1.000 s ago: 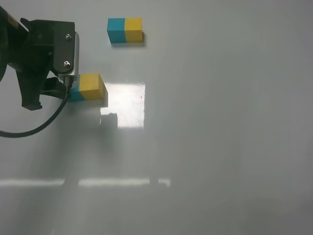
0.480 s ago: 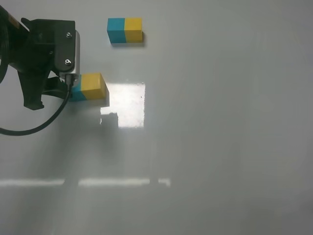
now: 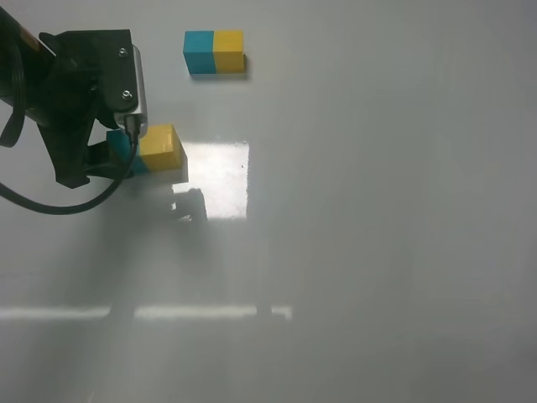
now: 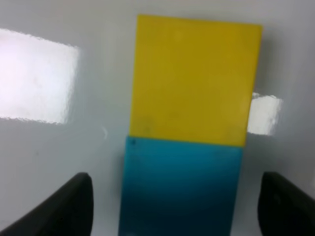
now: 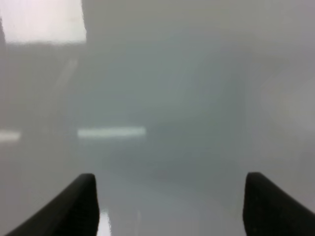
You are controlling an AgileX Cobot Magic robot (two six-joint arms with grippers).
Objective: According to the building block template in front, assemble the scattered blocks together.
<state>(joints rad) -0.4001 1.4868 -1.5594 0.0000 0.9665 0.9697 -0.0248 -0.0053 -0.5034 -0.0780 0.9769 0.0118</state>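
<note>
Two blocks sit joined: teal block (image 4: pixel 179 187) touching yellow block (image 4: pixel 194 78). Your left claw (image 4: pixel 179 201) straddles the teal block, wide open, empty. Clip it lifting off and they split.

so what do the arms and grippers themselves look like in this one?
Left gripper: boxy matte-black body, a silver-edged black plate with two screws, a black cable looping off it, and black fingers with rounded tips. Right gripper: only the same black rounded fingers show; the rest is out of view. No markings legible.
</note>
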